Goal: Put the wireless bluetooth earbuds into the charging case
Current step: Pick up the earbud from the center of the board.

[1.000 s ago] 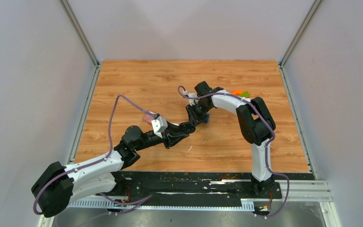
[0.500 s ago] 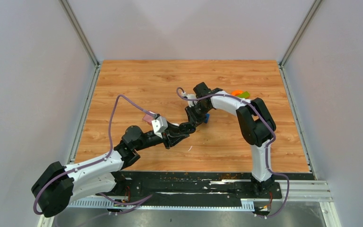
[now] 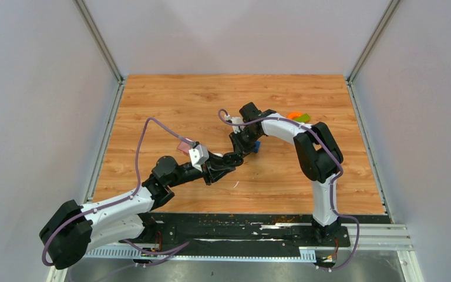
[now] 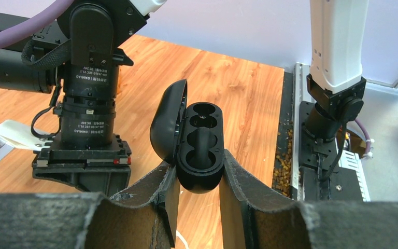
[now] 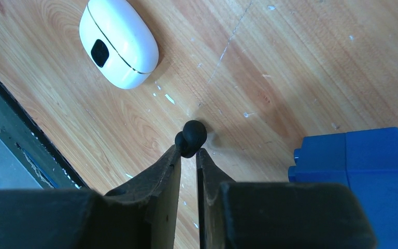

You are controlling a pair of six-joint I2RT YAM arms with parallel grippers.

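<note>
Black plastic fills the left wrist view: the charging case [image 4: 203, 179], its lid [image 4: 167, 122] swung open and both wells [image 4: 199, 145] apparently empty, is clamped in the left claw [image 4: 198, 165]. The left arm reaches forward above the tabletop [image 3: 170, 106], its forearm nearly level. Further right, the right claw [image 5: 188, 154] has a black earbud [image 5: 192, 136] at its very tips, close to the wood. I cannot tell whether the bud clears the surface. A white earbud [image 5: 118, 44] case lies loose nearby, and a blue block [image 5: 357, 171] sits on the other side. The right arm folds back at the elbow with its wrist pointing down. The step in hand looks like picking up this bud for the case. The next move calls for closing on it, lifting it, lining it up over a well and seating it gently.
</note>
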